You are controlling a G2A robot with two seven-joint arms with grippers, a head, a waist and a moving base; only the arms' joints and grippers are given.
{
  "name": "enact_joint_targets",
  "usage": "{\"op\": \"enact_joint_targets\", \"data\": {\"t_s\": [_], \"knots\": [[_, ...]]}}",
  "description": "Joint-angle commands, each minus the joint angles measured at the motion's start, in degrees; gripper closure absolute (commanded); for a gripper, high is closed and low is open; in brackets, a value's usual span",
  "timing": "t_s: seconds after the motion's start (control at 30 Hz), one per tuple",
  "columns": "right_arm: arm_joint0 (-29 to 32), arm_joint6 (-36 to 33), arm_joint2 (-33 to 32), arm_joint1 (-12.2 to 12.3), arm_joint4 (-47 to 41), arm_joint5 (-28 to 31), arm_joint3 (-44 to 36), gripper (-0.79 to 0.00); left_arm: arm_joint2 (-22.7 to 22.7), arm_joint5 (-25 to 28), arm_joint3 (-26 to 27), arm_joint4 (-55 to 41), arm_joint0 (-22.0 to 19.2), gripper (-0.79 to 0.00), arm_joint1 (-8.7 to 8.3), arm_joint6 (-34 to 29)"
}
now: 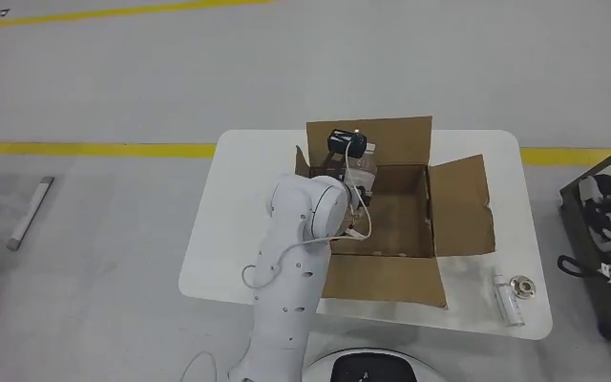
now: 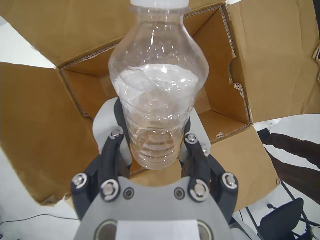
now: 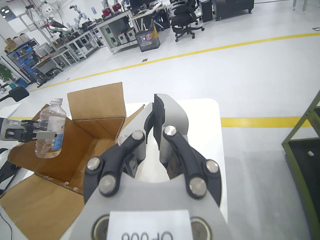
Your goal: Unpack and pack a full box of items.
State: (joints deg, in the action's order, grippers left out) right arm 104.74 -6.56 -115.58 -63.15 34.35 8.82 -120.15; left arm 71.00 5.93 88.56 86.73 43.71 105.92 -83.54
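Note:
My left gripper is shut on the lower body of a clear plastic bottle with a white cap and a little liquid in it. It holds the bottle upright over the far left corner of the open cardboard box. In the top view the left gripper and the bottle hang above the box near its back flap. My right gripper is shut with nothing in it, off to the box's right side. From there the bottle and the box are visible.
The box's four flaps are folded outward. A small white bottle and a small round metal part lie on the table at the front right. A dark rack stands past the table's right edge.

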Motion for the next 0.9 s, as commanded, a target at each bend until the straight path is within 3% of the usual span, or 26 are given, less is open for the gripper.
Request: {"op": "enact_joint_targets", "data": {"t_s": [0.0,0.17,0.27,0.87], "knots": [[0.0,0.0,0.0,0.0,0.0,0.01,0.0,0.0,0.0,0.0,-0.01,0.0,0.0,0.0,0.0,0.0],[0.0,0.0,0.0,0.0,0.0,0.01,0.0,0.0,0.15,-0.24,-0.12,-0.31,0.3,0.0,-0.01,0.49],[0.0,0.0,0.0,0.0,0.0,0.01,0.0,0.0,0.81,-1.0,-3.04,-3.22,1.54,0.0,-0.12,2.26],[-1.21,-0.25,-0.14,-0.64,-0.3,0.31,0.87,0.0,0.55,-12.66,-28.03,-4.56,-8.09,0.0,0.06,2.91]]}}
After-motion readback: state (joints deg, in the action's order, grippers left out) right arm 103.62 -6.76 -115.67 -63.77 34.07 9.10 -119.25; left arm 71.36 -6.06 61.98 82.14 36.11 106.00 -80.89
